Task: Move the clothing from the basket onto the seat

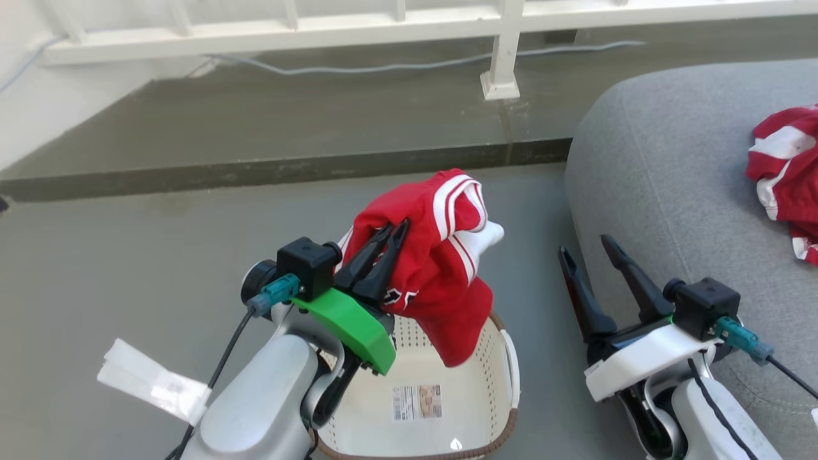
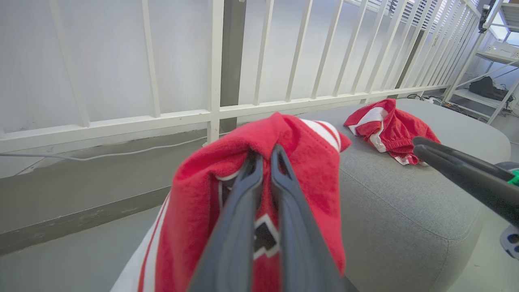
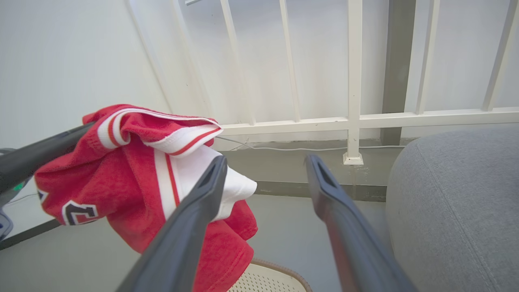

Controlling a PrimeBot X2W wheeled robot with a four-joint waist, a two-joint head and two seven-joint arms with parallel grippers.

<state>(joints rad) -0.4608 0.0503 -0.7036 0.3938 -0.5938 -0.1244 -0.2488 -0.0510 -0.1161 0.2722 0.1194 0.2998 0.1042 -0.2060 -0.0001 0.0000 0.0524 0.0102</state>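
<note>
My left gripper (image 1: 395,228) is shut on a red piece of clothing (image 1: 434,268) with white stripes and block lettering, which hangs in the air above the cream perforated basket (image 1: 492,377). Its own wrist view shows the same garment (image 2: 194,202) bunched around the shut left gripper (image 2: 265,156). A second red and white garment (image 1: 786,179) lies on the grey seat (image 1: 664,191) at the right. My right gripper (image 1: 585,246) stands open and holds nothing, between the basket and the seat. From the right wrist, the hanging garment (image 3: 134,178) is left of the open right gripper (image 3: 265,162).
A white railing (image 1: 505,45) runs along the back above a dark raised ledge (image 1: 287,166), with a grey cable (image 1: 409,64) on it. A white paper tag (image 1: 153,383) hangs by my left arm. Bare grey floor (image 1: 128,268) lies left of the basket.
</note>
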